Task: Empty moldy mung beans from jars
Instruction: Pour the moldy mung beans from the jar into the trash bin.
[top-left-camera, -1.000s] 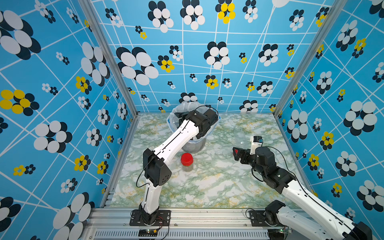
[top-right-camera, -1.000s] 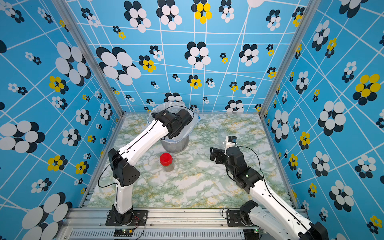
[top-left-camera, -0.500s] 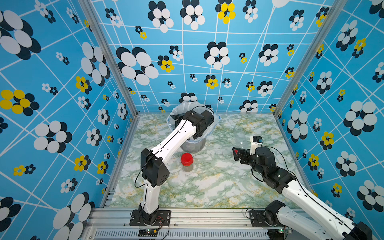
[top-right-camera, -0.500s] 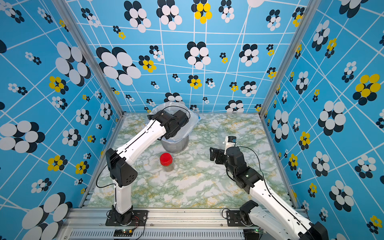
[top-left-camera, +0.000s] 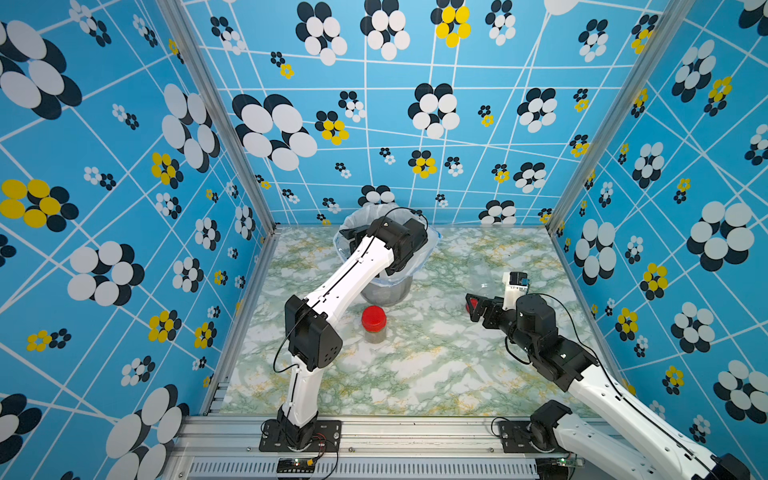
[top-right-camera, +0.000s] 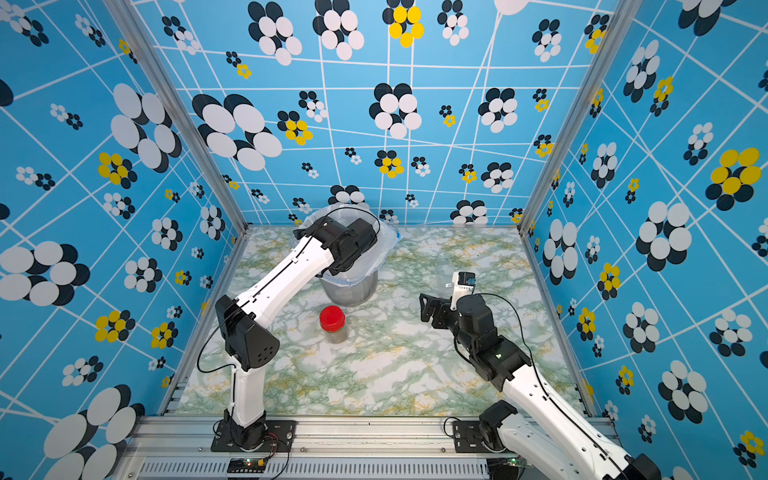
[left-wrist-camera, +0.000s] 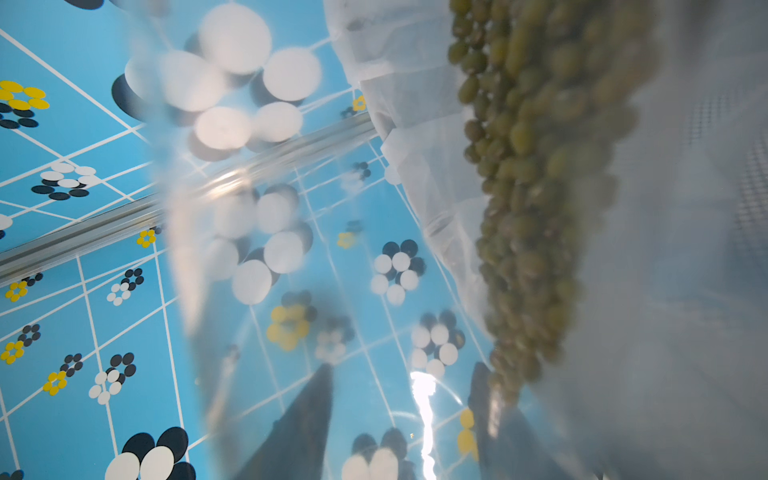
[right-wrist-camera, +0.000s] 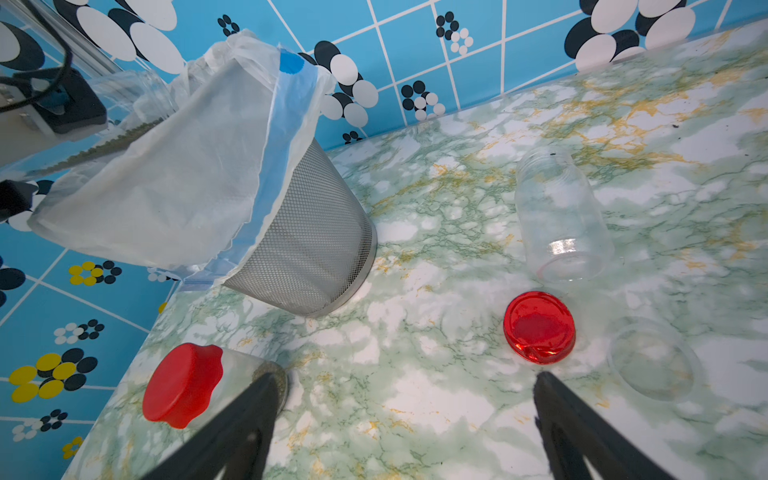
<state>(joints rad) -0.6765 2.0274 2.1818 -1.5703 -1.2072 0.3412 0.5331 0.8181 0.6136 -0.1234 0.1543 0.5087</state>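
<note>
Left claw: left gripper (left-wrist-camera: 403, 368) reaches out over the bin, clamped on a clear jar. Its dark fingers (left-wrist-camera: 307, 415) show through the jar wall in the left wrist view.
Held jar: tipped jar (right-wrist-camera: 137, 97), no lid, lying almost on its side with its mouth over the bag's opening.
Beans: mung beans (left-wrist-camera: 536, 166), olive-green, banked along the low side of the tipped jar and blurred close up. From the right wrist view they read as a thin dark-green line inside it.
Bin: grey mesh bin (top-left-camera: 384, 291) at the back of the table, near the rear wall.
Liner: white bag (right-wrist-camera: 166, 187) with a blue edge, draped over the bin's rim.
Right claw: right gripper (right-wrist-camera: 405, 378) spread wide with nothing between the jaws. It hangs above the table on the right side, well apart from the bin.
Loose lid: red lid (right-wrist-camera: 539, 327) flat on the table, just ahead of the right gripper.
Spare jar: empty jar (right-wrist-camera: 561, 216), clear and uncapped, just beyond the red lid; it lies on its side.
Clear ring: round clear piece (right-wrist-camera: 652, 357) beside the red lid. Cannot tell whether it is a lid or a jar.
Capped jar: red-capped jar (top-left-camera: 374, 326) upright mid-table, just in front of the bin, with a greenish layer showing through its wall.
Surface: marbled green-and-white table (top-left-camera: 415, 374).
</note>
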